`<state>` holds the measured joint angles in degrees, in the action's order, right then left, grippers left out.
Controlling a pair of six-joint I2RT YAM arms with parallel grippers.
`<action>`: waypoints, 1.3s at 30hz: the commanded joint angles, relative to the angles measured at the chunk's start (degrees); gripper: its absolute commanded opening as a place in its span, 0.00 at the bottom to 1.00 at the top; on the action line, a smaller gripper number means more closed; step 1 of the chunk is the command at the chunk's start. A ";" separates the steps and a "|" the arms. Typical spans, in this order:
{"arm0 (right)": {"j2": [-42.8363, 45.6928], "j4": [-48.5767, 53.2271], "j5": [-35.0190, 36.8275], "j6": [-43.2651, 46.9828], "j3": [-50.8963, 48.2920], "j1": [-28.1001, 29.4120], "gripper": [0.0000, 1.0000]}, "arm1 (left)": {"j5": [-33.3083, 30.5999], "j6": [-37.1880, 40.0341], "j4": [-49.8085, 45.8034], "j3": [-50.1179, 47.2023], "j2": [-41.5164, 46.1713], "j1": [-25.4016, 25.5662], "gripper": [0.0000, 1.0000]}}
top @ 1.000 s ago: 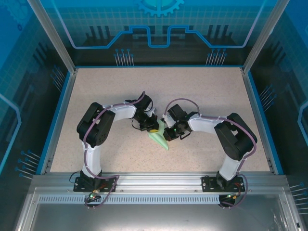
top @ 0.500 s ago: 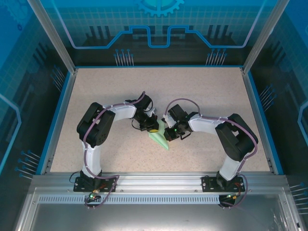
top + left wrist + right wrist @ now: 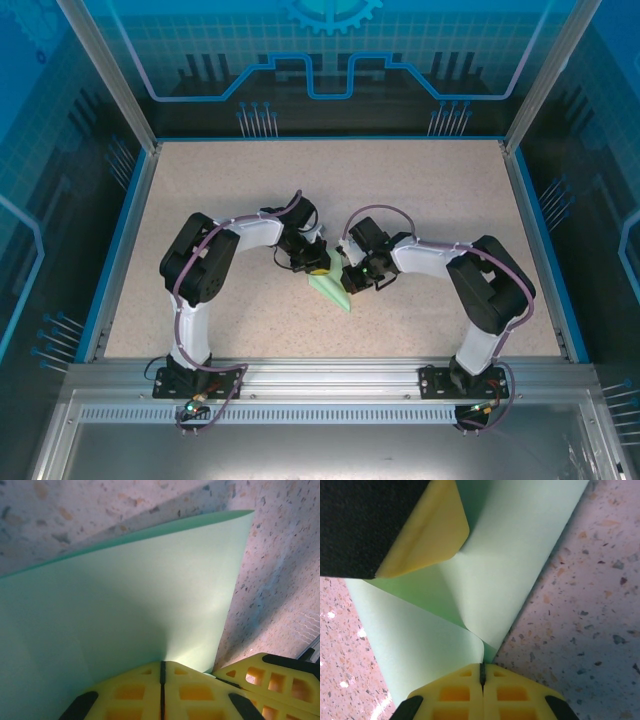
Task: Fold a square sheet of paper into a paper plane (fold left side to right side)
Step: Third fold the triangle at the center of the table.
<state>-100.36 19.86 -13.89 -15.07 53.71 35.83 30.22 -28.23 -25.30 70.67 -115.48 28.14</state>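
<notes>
Top external: the sheet of paper (image 3: 333,289), pale green and already narrowed to a pointed wedge, lies at the middle of the bench (image 3: 420,190), its tip pointing to the lower right of the frame. The left hand (image 3: 318,268) and the right hand (image 3: 346,272) meet over its upper end, almost touching each other. From here I cannot tell how their jaws stand.

Left wrist: the left hand (image 3: 161,666) is closed, its yellow fingers meeting at bottom centre with the paper's edge (image 3: 125,595) pinched between them. The flap rises off the speckled bench (image 3: 280,555) and fans toward the top of the frame. It looks smooth, with no sharp crease in it.

Right wrist: the right hand (image 3: 481,670) is closed too, nipping a curled layer of the paper (image 3: 530,545) at bottom centre. One yellow finger of the left hand (image 3: 427,535) presses on the sheet at upper left.

With both pinches so close together, the risk seems to be tearing or skewing the thin paper. The fold would probably go best if one hand anchors its layer flat while the other carries its flap across. The edges should be lined up before anything is pressed, and the crease then run down against the bench from the wide end toward the tip.
</notes>
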 commanded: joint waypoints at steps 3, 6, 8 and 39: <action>-2.32 3.95 0.76 -0.22 0.42 -0.11 0.00 | -2.77 1.65 -4.93 1.90 -0.81 0.74 0.14; -2.83 4.53 0.99 -0.30 0.31 0.08 0.00 | -2.98 2.52 -6.93 4.25 0.03 0.31 0.17; -3.09 4.70 1.20 -0.33 0.25 0.03 0.00 | -3.23 3.28 -8.32 5.96 0.75 -0.21 0.21; -3.36 5.78 1.67 0.27 1.26 0.56 0.00 | 4.72 -4.58 1.50 -5.25 7.54 3.34 0.09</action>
<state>-101.27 21.89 -13.69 -15.03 55.20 35.94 34.57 -31.64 -24.29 65.82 -106.10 30.85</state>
